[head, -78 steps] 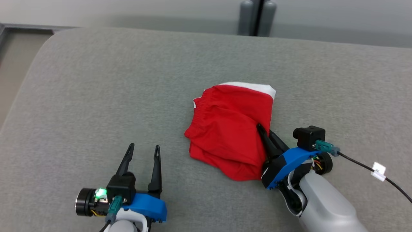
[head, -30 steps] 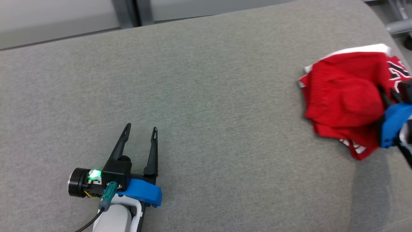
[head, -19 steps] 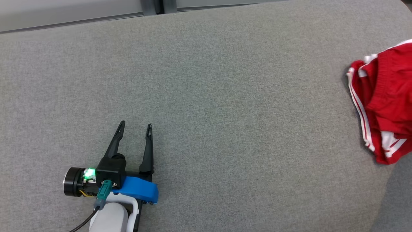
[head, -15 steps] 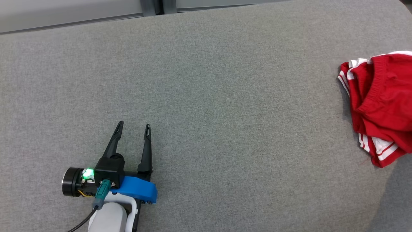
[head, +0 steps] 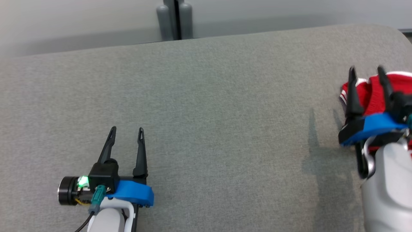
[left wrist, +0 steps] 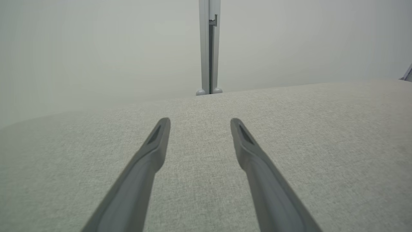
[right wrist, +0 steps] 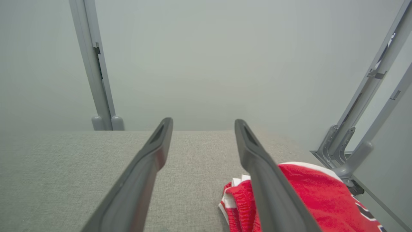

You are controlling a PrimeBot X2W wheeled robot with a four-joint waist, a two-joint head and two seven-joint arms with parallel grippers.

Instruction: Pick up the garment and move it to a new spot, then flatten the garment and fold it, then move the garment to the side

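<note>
We find the folded red-and-white fabric garment (head: 370,96) at the grey upholstered surface's (head: 225,112) right edge. The left gripper (head: 126,129) and right gripper (head: 367,69) stand spread, empty. We judge the cloth soft and light: pinch a hem.

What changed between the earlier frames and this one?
The right claw carried the red garment from the middle of the table to its right end and let go. Its jaws now stand open by the garment lying there. The left claw stayed open and empty at the near left.
</note>
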